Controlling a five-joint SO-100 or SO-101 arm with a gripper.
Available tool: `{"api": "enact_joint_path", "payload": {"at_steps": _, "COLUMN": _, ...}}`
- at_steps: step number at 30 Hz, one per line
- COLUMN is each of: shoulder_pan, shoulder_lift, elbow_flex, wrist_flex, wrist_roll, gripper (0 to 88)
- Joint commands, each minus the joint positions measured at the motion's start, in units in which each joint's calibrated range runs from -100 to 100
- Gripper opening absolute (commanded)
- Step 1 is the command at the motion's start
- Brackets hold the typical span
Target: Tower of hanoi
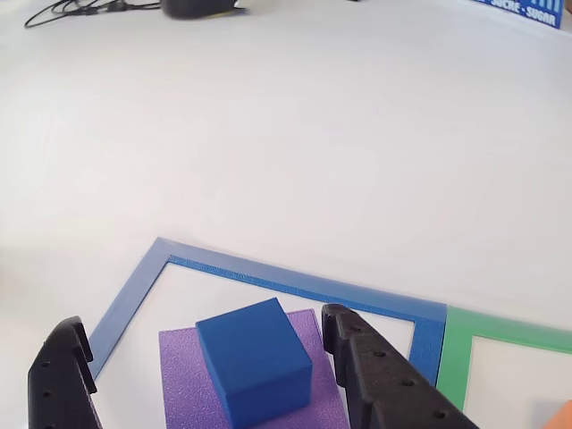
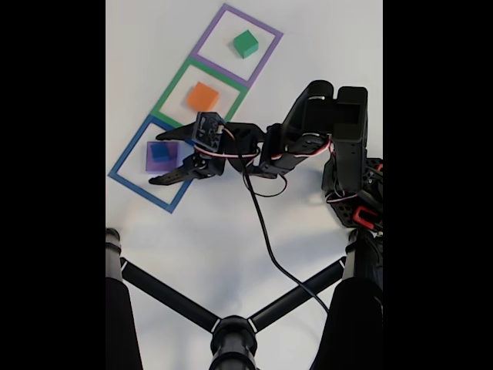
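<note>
White tabletop carried three taped squares. Inside the blue frame, a blue cube sat on a purple block, between the wide-spread gripper; probably light and rigid, best pinched across flat sides.

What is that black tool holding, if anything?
Nothing: the tool is open, its fingers either side of the blue cube, not touching it.

You see a white table surface, bright and evenly lit. At its far left edge in the other view lies a thin black cable. In the fixed view a black tripod stand occupies the near part.
</note>
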Motion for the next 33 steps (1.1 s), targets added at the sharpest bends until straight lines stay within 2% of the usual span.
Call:
{"api": "enact_joint_path", "payload": {"at_steps": 1, "shoulder_pan": -1.09, "shoulder_lift": -0.91, "elbow_flex": -1.67, "wrist_flex": -1.44, "wrist_roll": 0.00, "gripper": 29.8}}
{"api": "enact_joint_path", "payload": {"at_steps": 33, "shoulder_pan": -1.62, "shoulder_lift": -0.27, "elbow_flex": -1.67, "wrist_flex": 2.04, "wrist_roll": 0.00, "gripper": 20.3}}
